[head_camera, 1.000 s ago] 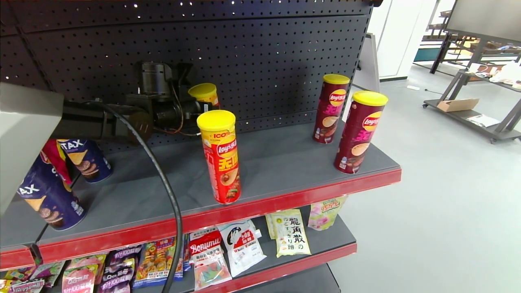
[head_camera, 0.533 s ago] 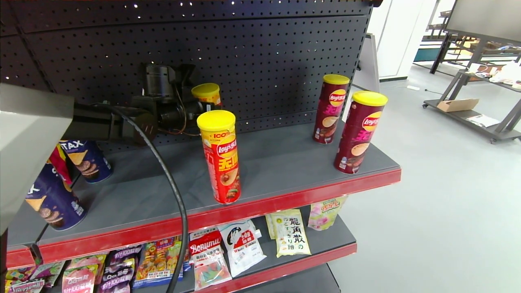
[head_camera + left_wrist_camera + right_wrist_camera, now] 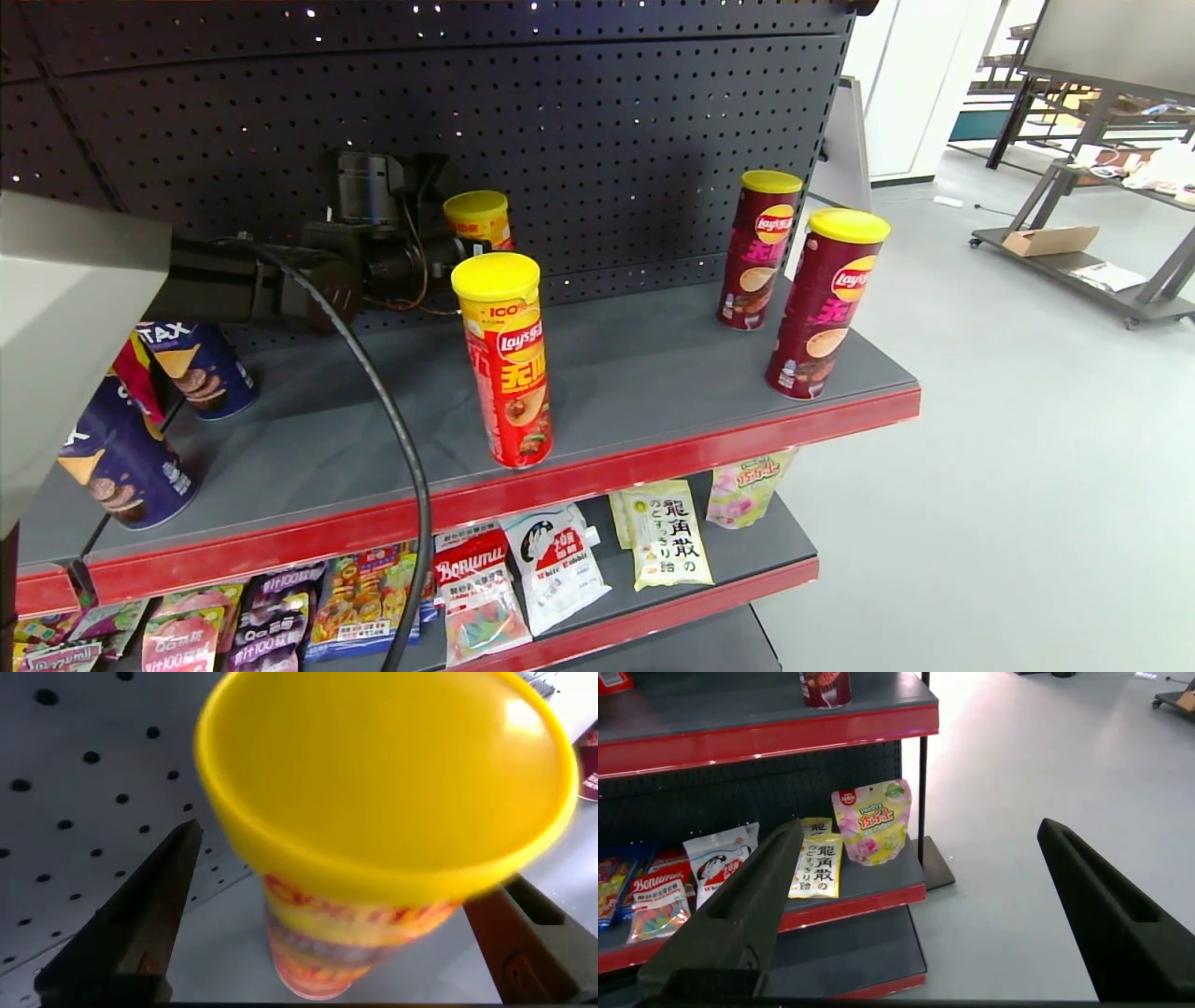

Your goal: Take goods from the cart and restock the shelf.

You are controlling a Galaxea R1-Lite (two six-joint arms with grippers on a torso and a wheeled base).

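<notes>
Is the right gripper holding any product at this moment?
No, the right gripper is empty: its fingers stand wide apart with nothing between them.

We see the aisle under bright, even indoor light that falls from above. The pale floor [image 3: 1027,448] on the right is the brightest part. The perforated back panel [image 3: 607,140] stays dark, with tiny sparks of light showing through some of its holes. The cans [image 3: 504,364] throw only faint, soft shadows on the grey top shelf [image 3: 653,373], and the snack bags [image 3: 560,560] below sit in its shade. The head view's wide lens bends things, so the cans toward the right lean outward. In the left wrist view the yellow lid [image 3: 374,775] carries a pale patch of glare near its rim.
</notes>
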